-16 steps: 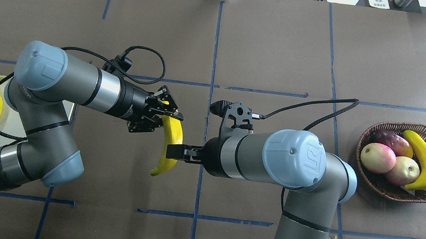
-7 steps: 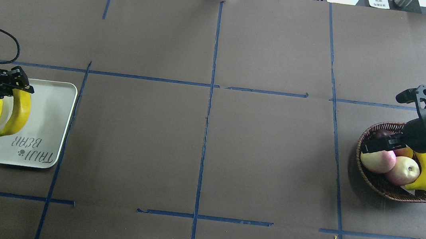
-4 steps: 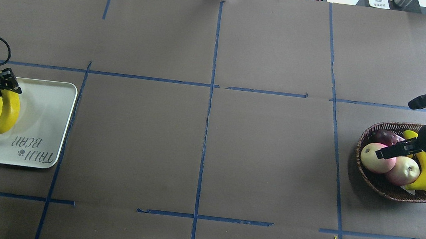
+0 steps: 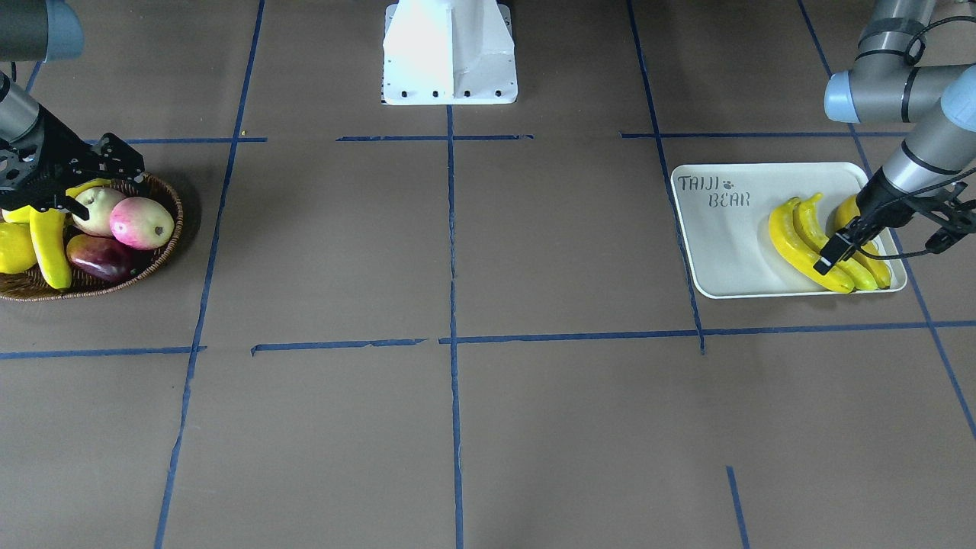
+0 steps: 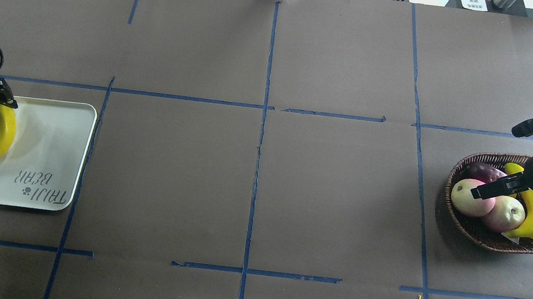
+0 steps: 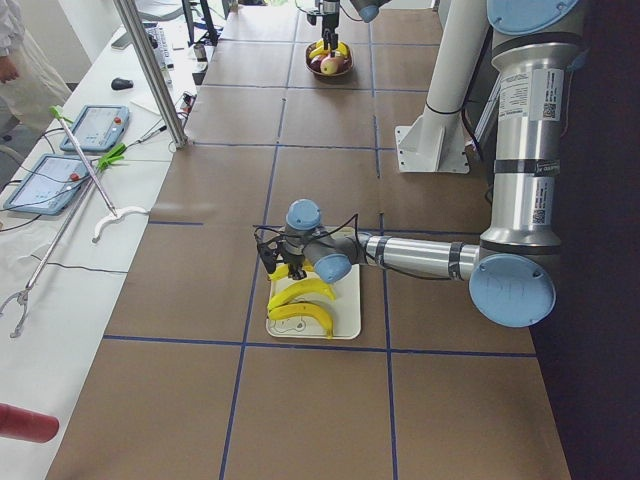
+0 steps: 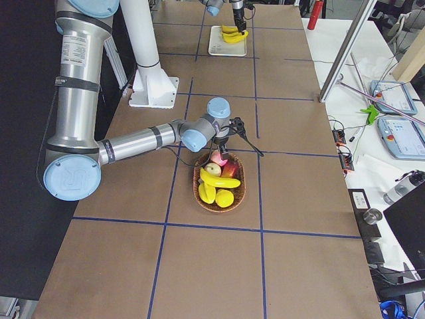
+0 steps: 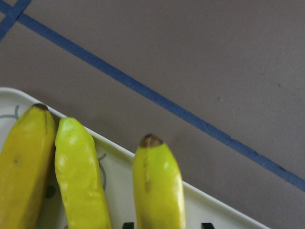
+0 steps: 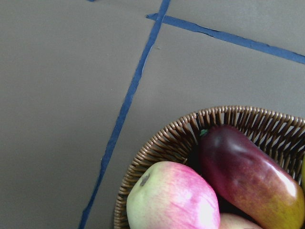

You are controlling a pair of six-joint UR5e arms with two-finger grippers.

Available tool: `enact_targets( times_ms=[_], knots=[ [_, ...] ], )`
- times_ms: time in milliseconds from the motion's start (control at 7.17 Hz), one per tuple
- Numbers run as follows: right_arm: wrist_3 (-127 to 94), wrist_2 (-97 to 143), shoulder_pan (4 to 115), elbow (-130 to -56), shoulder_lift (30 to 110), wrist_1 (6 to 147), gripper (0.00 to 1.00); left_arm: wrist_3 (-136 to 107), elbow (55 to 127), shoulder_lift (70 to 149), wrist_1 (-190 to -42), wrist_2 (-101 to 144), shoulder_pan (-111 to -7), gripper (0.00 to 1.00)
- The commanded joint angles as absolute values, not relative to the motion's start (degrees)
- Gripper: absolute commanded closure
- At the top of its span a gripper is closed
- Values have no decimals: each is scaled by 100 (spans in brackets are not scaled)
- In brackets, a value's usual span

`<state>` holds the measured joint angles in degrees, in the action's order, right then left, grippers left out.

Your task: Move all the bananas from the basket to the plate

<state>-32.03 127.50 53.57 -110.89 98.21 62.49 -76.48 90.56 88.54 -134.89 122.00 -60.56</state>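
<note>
Bananas (image 4: 801,240): 3 on plate (image 4: 717,244), 1 in basket (image 4: 175,225) | left end effector (image 4: 827,259) releases 1 | right end effector (image 5: 478,192): unclear

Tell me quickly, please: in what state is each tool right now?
Left tool: opening to release a banana, at the tray.
Right tool: open, holding nothing, above the basket.

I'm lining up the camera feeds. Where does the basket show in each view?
Front-facing: basket, left edge.
Overhead: right edge.
Exterior left: far, top centre.
Exterior right: near centre.
Left wrist: not in it.
Right wrist: bottom right.
Shared landmark: the pink-green fruit inside it.
</note>
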Motion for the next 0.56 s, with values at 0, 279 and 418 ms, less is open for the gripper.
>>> enact_targets(
  times_ms=[0, 279, 418],
  knots=[
    [-3008, 12753, 5606, -11092, 10036, 6249, 1, -7155, 9481, 8842, -13430, 12856, -6310, 0],
    [-1851, 12753, 6106, -11057, 10605, 6258, 1, -7163, 9859, 8851, -13421, 13104, -6101, 0],
    [-1446, 12727, 6309, -11074, 10861, 6258, 1, -7163, 10044, 8851, -13412, 13122, -5943, 0]
  ],
)
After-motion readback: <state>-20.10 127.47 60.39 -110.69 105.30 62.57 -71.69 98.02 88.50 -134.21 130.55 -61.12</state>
